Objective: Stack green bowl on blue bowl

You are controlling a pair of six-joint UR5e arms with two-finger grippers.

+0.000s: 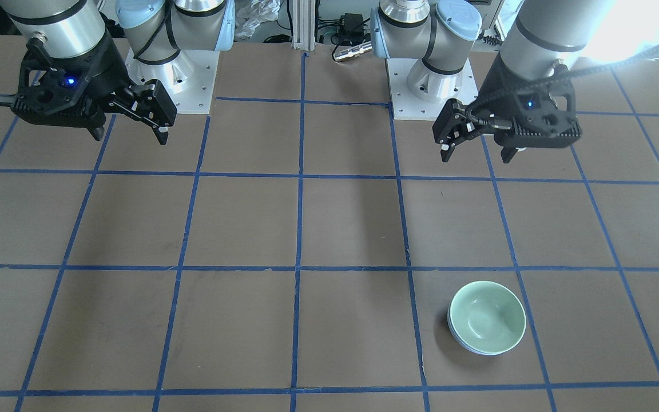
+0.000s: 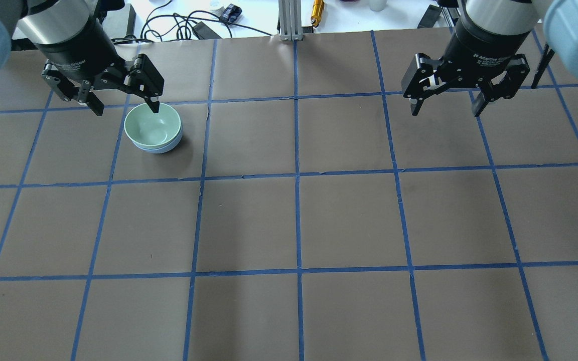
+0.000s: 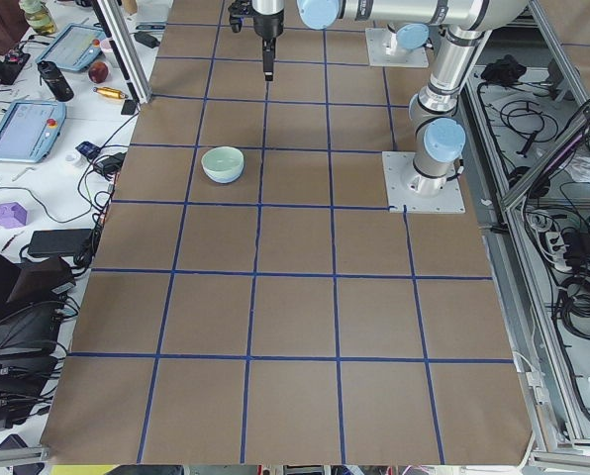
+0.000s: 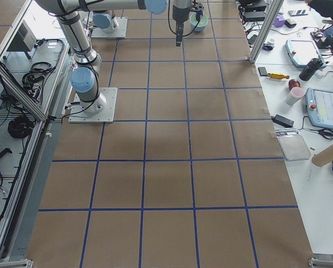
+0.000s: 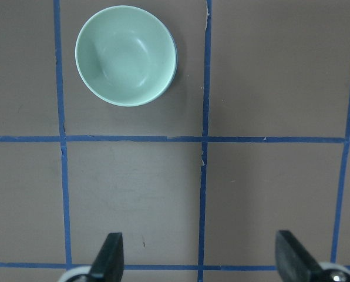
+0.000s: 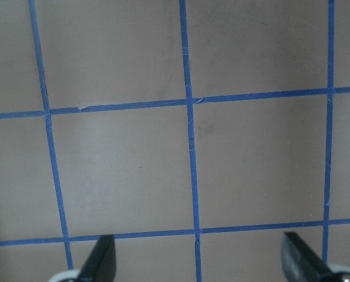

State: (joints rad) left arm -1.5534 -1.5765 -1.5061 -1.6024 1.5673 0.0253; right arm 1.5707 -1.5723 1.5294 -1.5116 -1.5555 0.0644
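Green bowl [image 2: 152,128] in blue bowl [image 2: 159,149], "2F Adaptive" gripper [image 2: 445,111]

A glossy mint-green bowl [image 2: 152,128] sits upright, nested inside a same-sized pale blue bowl [image 2: 157,149] showing only its rim, near the bench [image 2: 349,215] far edge, left end.

Brown table [image 2: 349,220], gridded in blue tape [image 2: 297,175] — on it the blue bowl [image 2: 161,149], green bowl [image 2: 151,128] nested inside.

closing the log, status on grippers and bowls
Left gripper open, right gripper open, both empty. Green bowl seated in blue bowl. Nothing blocking.
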